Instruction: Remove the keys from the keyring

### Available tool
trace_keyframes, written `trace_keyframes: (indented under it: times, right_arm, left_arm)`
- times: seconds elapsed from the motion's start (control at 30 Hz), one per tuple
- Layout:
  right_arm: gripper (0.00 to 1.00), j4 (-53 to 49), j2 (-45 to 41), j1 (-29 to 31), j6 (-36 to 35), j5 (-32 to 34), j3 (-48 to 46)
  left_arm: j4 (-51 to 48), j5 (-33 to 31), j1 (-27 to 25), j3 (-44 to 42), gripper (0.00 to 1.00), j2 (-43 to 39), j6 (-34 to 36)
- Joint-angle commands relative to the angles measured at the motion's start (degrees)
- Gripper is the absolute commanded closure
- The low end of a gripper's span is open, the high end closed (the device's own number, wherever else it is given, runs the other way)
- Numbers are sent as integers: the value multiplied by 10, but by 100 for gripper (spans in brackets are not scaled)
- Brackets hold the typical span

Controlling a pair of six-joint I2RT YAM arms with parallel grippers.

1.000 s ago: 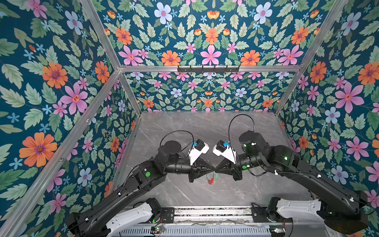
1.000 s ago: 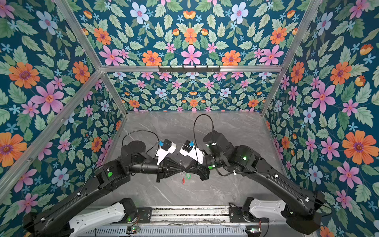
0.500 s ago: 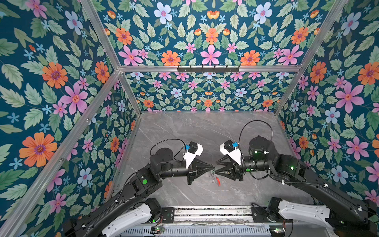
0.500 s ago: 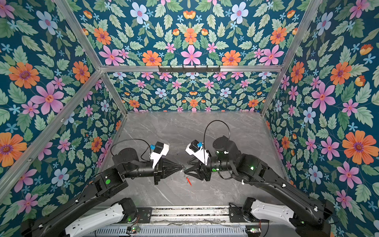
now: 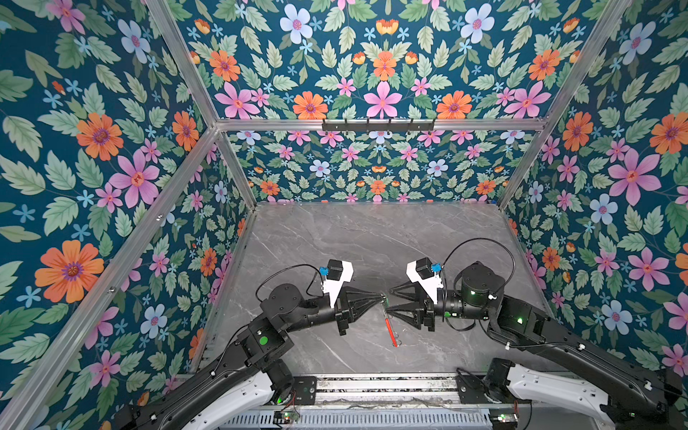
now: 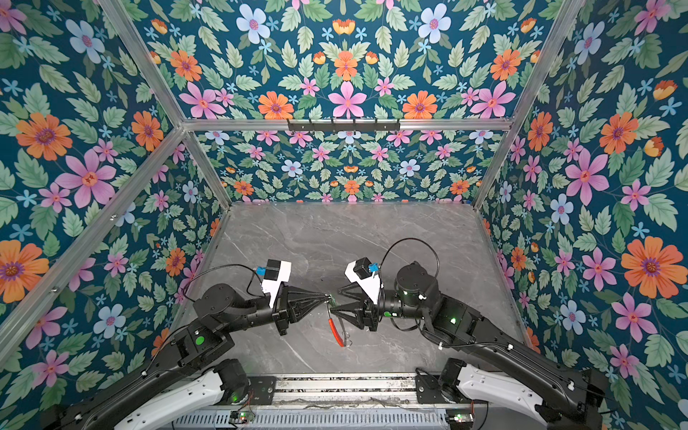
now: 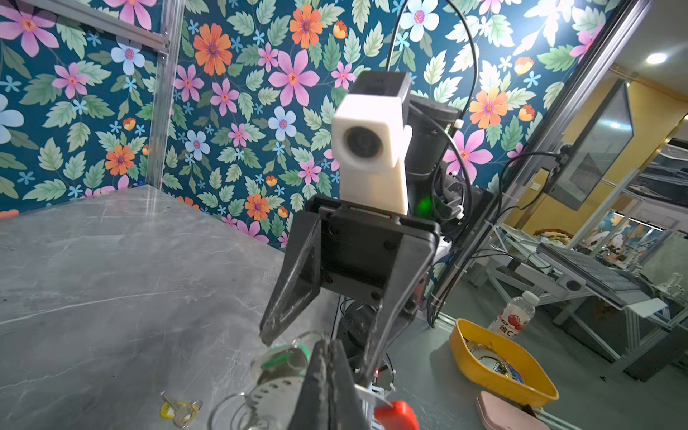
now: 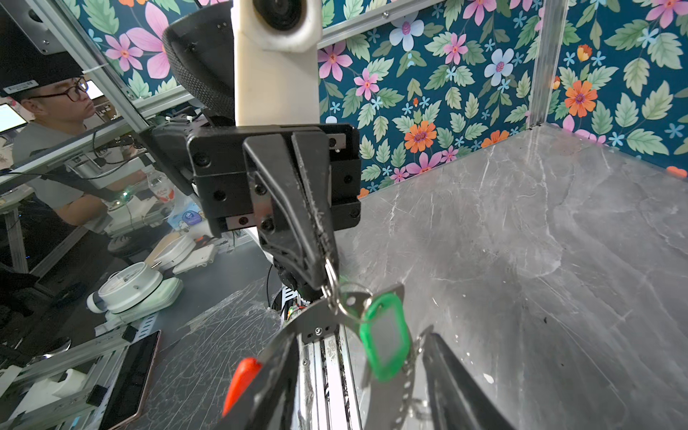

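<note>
The keyring (image 5: 389,329) hung over the near middle of the table (image 5: 372,242), red segment nearest, from the left gripper (image 5: 383,296), whose jaws were clamped on its rim. The right gripper (image 5: 388,300), closed a second earlier, had drawn back with jaws apart, leaving the green-tagged key (image 8: 385,335) on the ring. A yellow-tagged key (image 7: 180,409) lay free on the grey marbled surface. Floral walls (image 5: 379,100) rose beyond.
</note>
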Motion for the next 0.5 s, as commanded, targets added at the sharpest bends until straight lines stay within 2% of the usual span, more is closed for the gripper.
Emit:
trace_keyframes:
  times: [0.0,0.33,0.4,0.47]
  right_arm:
    - [44,46,2,2,12,-3,-5]
    - [43,40,18,3,-2,25,4]
    - [48,34,20,3,-5,23,9]
    - [58,32,22,3,-7,21,11]
  left_arm:
    - [59,-8,1,-4,100,0,-16]
    - [80,26,0,-2,100,19,-30]
    - [86,31,0,-2,100,21,-34]
    - [89,32,0,-3,100,21,-35]
